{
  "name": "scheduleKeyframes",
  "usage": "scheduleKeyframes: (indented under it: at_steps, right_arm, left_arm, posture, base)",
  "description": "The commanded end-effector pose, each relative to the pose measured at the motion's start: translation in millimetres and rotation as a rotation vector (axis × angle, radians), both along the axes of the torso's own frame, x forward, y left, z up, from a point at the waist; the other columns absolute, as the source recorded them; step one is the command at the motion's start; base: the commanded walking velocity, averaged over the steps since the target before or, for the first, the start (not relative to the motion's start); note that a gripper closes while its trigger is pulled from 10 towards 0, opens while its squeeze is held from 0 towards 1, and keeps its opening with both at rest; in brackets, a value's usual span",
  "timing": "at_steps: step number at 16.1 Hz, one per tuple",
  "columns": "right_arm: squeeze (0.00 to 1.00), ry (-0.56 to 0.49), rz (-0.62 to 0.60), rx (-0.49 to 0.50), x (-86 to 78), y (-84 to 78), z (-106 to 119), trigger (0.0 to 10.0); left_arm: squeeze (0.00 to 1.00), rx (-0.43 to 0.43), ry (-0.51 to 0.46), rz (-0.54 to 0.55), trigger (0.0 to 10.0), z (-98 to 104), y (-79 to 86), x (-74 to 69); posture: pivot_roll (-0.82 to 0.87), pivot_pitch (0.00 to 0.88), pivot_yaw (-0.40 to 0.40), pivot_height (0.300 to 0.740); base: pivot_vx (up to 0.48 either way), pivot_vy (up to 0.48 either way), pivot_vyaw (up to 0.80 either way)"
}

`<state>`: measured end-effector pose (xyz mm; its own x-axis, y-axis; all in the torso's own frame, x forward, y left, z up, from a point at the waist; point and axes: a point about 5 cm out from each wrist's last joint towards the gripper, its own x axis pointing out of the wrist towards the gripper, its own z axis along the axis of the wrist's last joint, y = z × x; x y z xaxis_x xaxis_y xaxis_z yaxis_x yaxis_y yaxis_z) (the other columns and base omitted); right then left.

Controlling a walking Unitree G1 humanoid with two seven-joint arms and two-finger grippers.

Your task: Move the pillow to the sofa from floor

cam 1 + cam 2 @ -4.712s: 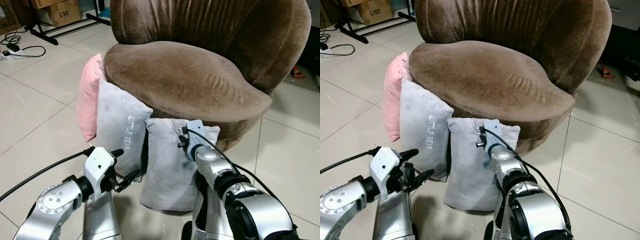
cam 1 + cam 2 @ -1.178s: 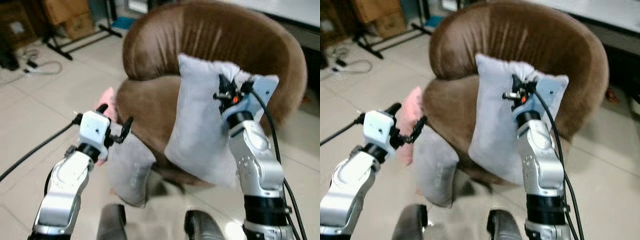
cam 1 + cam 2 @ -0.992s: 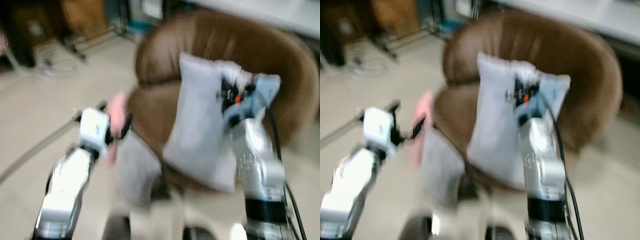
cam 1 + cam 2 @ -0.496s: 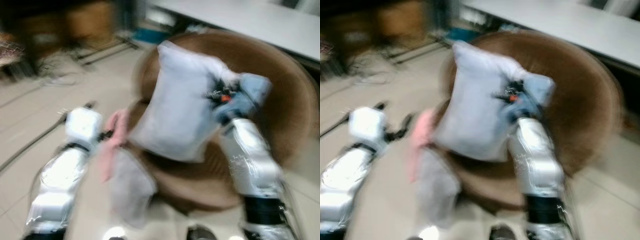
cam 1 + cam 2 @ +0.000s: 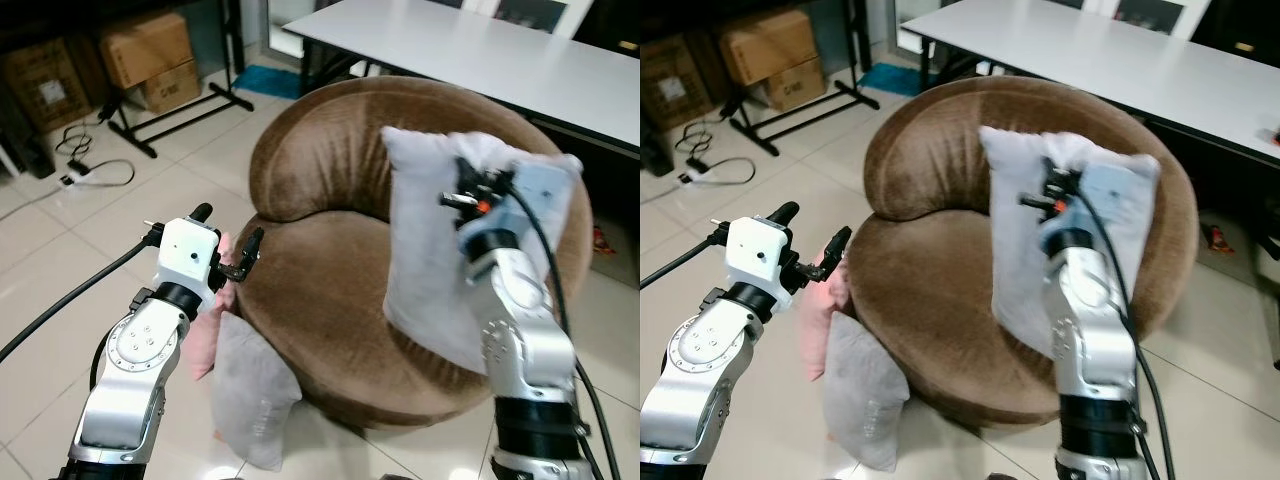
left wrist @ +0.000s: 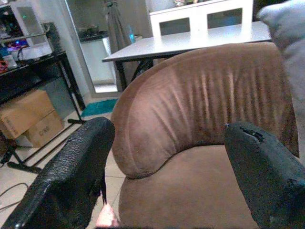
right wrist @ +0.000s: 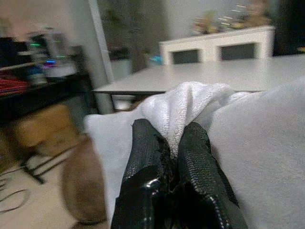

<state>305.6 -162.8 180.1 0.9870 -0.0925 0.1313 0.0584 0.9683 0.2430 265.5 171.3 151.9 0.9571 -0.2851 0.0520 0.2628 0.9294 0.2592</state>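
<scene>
A light grey pillow (image 5: 425, 260) hangs upright over the right side of the brown round sofa (image 5: 320, 290), in front of its backrest. My right gripper (image 5: 468, 186) is shut on the bunched middle of the pillow's top edge, as the right wrist view shows, with both black fingers (image 7: 145, 143) pinching the fabric. The pillow's lower edge is near the seat; I cannot tell whether it touches. My left gripper (image 5: 228, 230) is open and holds nothing, raised beside the sofa's left edge. Its two fingers (image 6: 71, 176) frame the sofa's backrest (image 6: 205, 109) in the left wrist view.
A second grey pillow (image 5: 250, 385) and a pink pillow (image 5: 208, 335) lean against the sofa's front left on the tiled floor. A white table (image 5: 480, 50) stands behind the sofa. Cardboard boxes (image 5: 140, 50), a rack foot (image 5: 170, 115) and a power strip with cable (image 5: 80, 172) lie at the far left.
The right gripper has lifted the grey pillow off the floor to over the sofa seat, swinging it left and then back right. The camera has risen and settled after blur.
</scene>
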Motion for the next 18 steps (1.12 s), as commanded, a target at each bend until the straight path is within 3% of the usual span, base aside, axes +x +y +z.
scheduleKeyframes:
  at_steps: [1, 3, 5, 6, 7, 9, 13, 18]
  right_arm:
    - [0.0, -0.007, -0.035, -0.033, -1.4, -4.1, 4.7, 10.0]
    - [0.0, 0.088, -0.022, 0.004, -4.5, -5.0, -12.2, 10.0]
    - [0.0, 0.08, -0.029, -0.03, -7.0, -1.8, -13.6, 10.0]
    - [0.0, 0.037, 0.046, 0.027, -8.2, 7.5, -12.3, 10.0]
    - [0.0, 0.022, -0.009, -0.022, -7.7, 7.5, -12.0, 10.0]
    - [0.0, 0.001, 0.027, 0.001, -7.5, 10.6, -9.8, 10.0]
    - [0.0, -0.01, 0.072, 0.002, -8.1, 14.3, -8.6, 10.0]
    - [0.0, 0.049, 0.114, -0.039, -10.1, 18.9, -19.2, 10.0]
  left_arm:
    - [0.0, 0.001, 0.009, -0.005, 10.0, -3.1, -1.8, -2.4]
    - [0.0, 0.013, 0.006, 0.002, 10.0, -5.3, -2.3, -3.9]
    - [0.0, 0.017, -0.001, 0.001, 10.0, -4.7, -4.0, -3.7]
    - [0.0, 0.018, -0.003, 0.001, 10.0, -4.5, -4.9, -3.5]
    - [0.0, 0.019, -0.005, 0.002, 10.0, -4.6, -5.1, -3.5]
    - [0.0, 0.022, -0.008, 0.004, 10.0, -4.4, -4.9, -3.9]
    - [0.0, 0.019, -0.009, 0.015, 10.0, -5.0, -4.1, -4.1]
    - [0.0, 0.014, -0.009, 0.026, 10.0, -6.6, -3.6, -3.7]
  posture:
    - [0.03, 0.0, -0.053, 0.74]
    - [0.03, 0.0, -0.051, 0.74]
    - [0.03, 0.0, -0.049, 0.74]
    - [0.03, 0.0, -0.048, 0.74]
    - [0.03, 0.0, -0.048, 0.74]
    - [0.03, 0.0, -0.049, 0.74]
    - [0.03, 0.0, -0.049, 0.74]
    - [0.03, 0.0, -0.048, 0.74]
  base:
    - [0.0, 0.0, 0.0]
    - [0.0, 0.0, 0.0]
    - [0.0, 0.0, 0.0]
    - [0.0, 0.0, 0.0]
    - [0.0, 0.0, 0.0]
    - [0.0, 0.0, 0.0]
    - [0.0, -0.342, 0.0]
    - [0.0, -0.349, 0.0]
